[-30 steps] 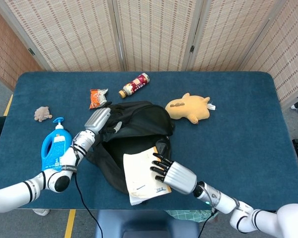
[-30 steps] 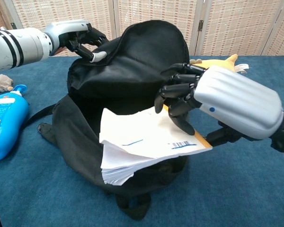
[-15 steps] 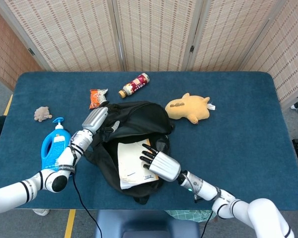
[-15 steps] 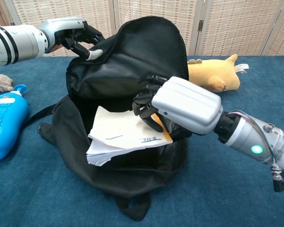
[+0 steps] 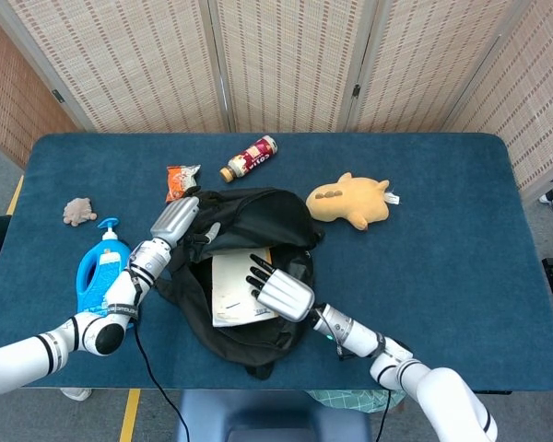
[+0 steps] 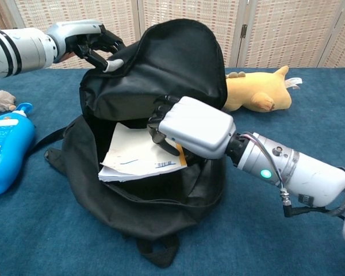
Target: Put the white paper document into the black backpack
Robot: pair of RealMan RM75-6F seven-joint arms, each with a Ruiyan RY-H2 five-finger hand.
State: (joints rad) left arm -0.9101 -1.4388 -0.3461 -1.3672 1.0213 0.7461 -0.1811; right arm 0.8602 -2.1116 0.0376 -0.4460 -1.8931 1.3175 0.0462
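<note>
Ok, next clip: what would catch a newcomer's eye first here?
The black backpack at the table's centre, gaping open, with the white paper document half inside its mouth under the right hand. The left hand grips the bag's upper flap, holding it up. A yellow plush toy lies just right of the bag.

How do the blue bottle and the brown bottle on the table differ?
The blue bottle is plainly larger than the brown bottle. The blue bottle is flat-sided with a spray-type top and lies left of the black backpack; the brown bottle is slim and round, with a red and white label, lying behind the backpack toward the screen. Both lie on their sides on the blue table, untouched by either hand.
</note>
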